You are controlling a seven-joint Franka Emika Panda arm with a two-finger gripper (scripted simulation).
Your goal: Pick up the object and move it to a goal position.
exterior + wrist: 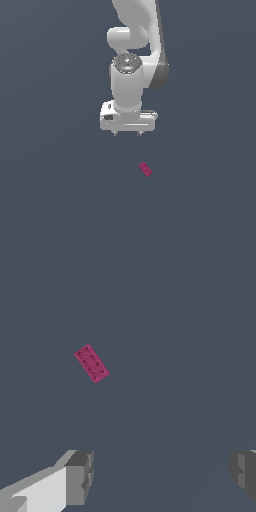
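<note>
The object, a tiny magenta-pink studded brick (145,169), lies flat and skewed on the dark grey floor. It also shows in the wrist view as the object (92,363), well clear of the fingers. My white gripper (127,133) hangs above the floor, set back from the brick and toward the exterior view's left of it. Only its short fingertips (115,133) poke out below the hand. In the wrist view the gripper (162,476) stands open, its grey pads (80,477) far apart with nothing between them.
The dark grey floor (60,200) stretches flat and plain all round. The white arm (135,40) rises behind the gripper toward the top of the exterior view.
</note>
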